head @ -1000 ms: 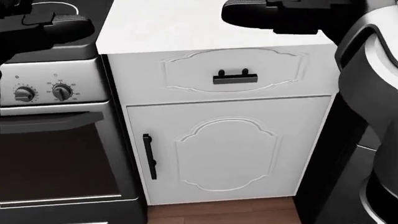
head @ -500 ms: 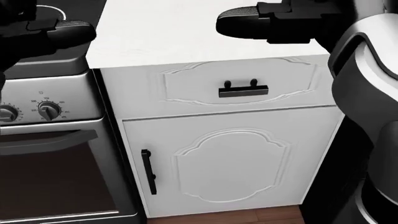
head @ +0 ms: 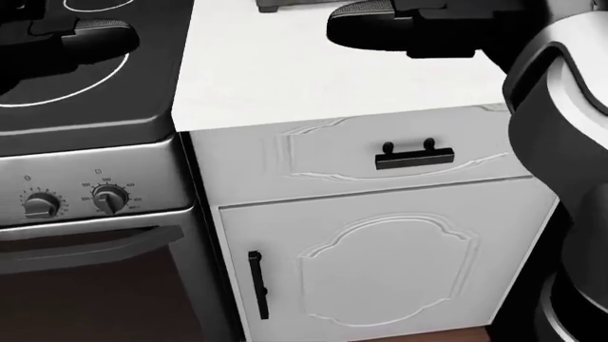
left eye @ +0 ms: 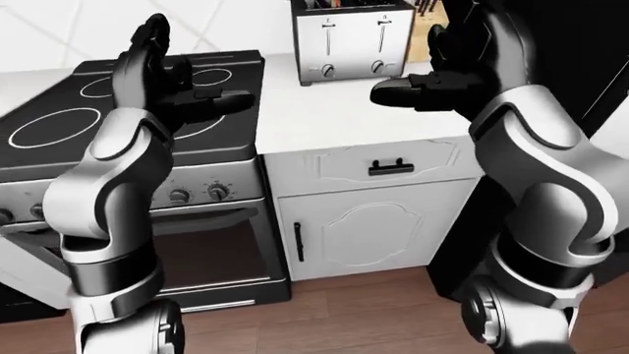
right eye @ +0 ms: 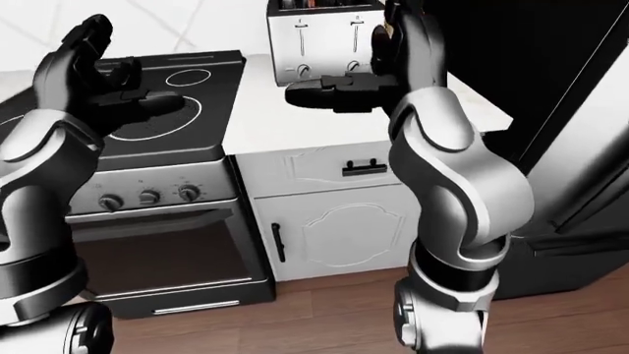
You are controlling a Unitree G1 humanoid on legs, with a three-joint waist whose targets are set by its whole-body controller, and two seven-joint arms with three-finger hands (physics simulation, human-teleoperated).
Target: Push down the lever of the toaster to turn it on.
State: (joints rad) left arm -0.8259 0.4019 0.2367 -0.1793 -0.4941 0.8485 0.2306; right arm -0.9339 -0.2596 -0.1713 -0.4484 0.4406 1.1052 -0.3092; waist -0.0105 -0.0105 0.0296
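Right robot hand (left eye: 447,70): hovering raised over the counter (left eye: 334,114), fingers spread apart, gripping nothing. Left robot hand (left eye: 157,74): hanging likewise splayed and empty, above the stove (left eye: 59,140) burners.

Toaster (left eye: 352,38): sitting just beyond the right robot hand, up and slightly leftward in the left-eye view, against the wall end of the counter. Two levers (left eye: 329,28) showing on its face, both sitting high in their slots, so apparently not yet pressed. No contact between fingers and toaster.

Below the right robot hand: drawer handle (head: 414,157), cabinet door handle (head: 257,285). Stove knobs (head: 109,199) lying below the left robot hand.

Change over the last second: whole head view sliding, cabinet and drawer handle drifting rightward and downward, toaster base just entering at the top edge. Reading this as camera motion, robot shifting and tilting up, nothing on the counter moving itself.

Meaning for task: still approaching; toaster coming into reach, lever press remaining undone.
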